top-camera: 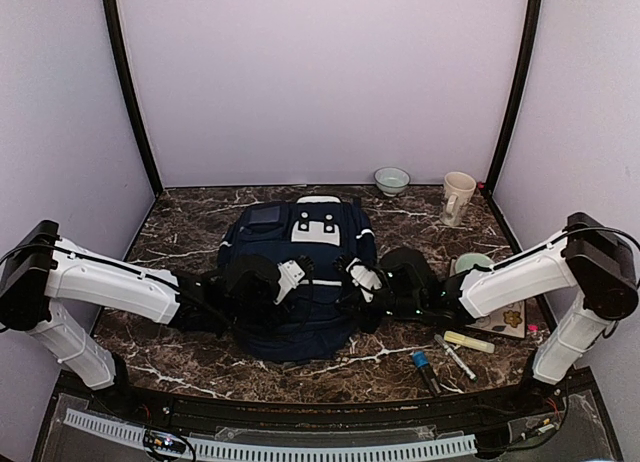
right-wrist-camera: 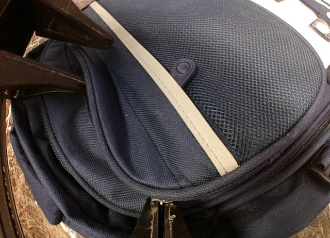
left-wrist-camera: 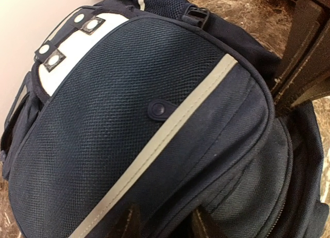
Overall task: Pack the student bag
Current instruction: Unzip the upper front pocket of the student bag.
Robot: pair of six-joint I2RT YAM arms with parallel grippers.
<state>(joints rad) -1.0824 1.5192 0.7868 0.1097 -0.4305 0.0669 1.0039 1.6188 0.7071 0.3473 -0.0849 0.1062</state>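
Unzipping looks like the step: right gripper [right-wrist-camera: 161, 211] is pinched shut at the big navy-blue fabric backpack's [top-camera: 262, 244] zip [right-wrist-camera: 301, 145]. I can't tell if left gripper [left-wrist-camera: 165, 220] holds cloth. Next, pull the zip gently.

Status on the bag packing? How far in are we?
Early. Done: nothing visibly packed; the student bag looks zipped. In hand: both pincers work its near edge, the right pincer shut at the zipper seam, the left pincer straddling the fabric; a firm grip isn't clear. Left: open it, then load the yellow highlighter and pens lying out at right.
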